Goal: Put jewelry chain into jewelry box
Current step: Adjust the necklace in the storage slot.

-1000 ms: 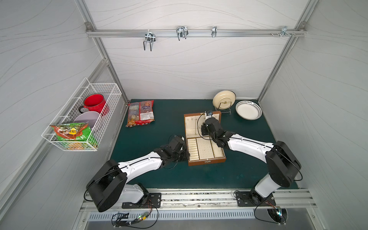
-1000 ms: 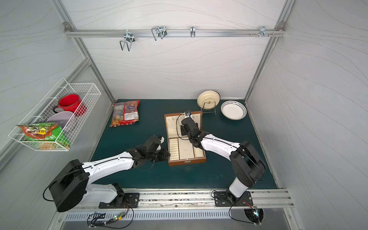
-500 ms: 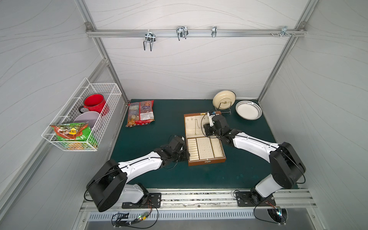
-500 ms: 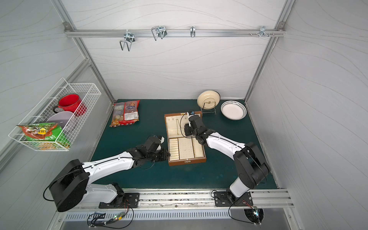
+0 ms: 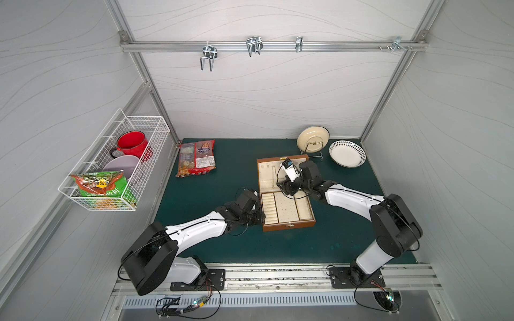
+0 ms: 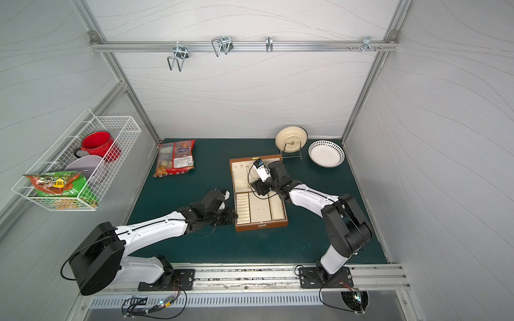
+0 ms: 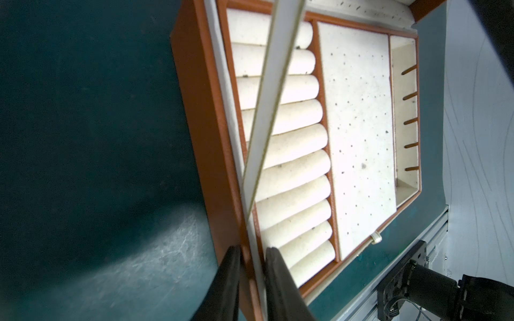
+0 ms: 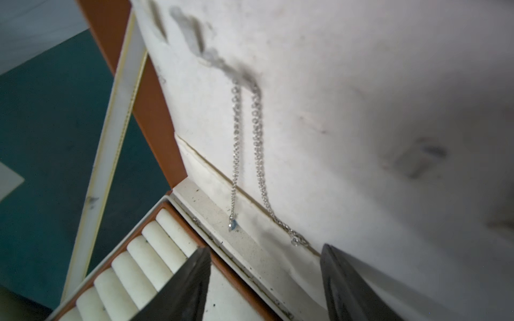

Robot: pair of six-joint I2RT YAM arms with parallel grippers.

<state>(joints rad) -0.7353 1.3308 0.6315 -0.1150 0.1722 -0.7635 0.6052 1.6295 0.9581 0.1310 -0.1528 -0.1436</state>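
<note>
The jewelry chain [image 8: 258, 139] hangs doubled over a hook [image 8: 244, 75] in the cream lining of the raised lid of the jewelry box [image 5: 289, 226]. Both strands run down the lining, and their free ends lie close to the seam where lid meets tray. The box sits near the centre of the green table [image 5: 222, 250], with the lid upright at its 12 o'clock end and the tray toward 6 o'clock. The right gripper [image 8: 265, 248] hovers just beneath the chain ends, jaws spread wide with nothing between them and no finger touching the chain. The left gripper [image 7: 251, 278] is at the tray's 8 o'clock side, jaws clenched narrowly across the side wall, apparently bracing the box. Judged status: the chain is inside the box and released, so placement appears complete. What remains is to clear the right arm without snagging the strands and to let go of the wall; the task does not call for closing the lid. Only the right wrist view resolves the links, the hook and the spread jaws. Only the left wrist view shows the clamp on the wall and the ring rolls [image 7: 289, 166] up close. Both top views give the arm layout and surroundings: a snack bag [image 5: 197, 158] at the box's 10 o'clock, a plate [image 5: 313, 139] on a stand at 1 o'clock, and a patterned bowl [image 5: 347, 152] at 2 o'clock. The chain shows only as a thin line in those views.
</note>
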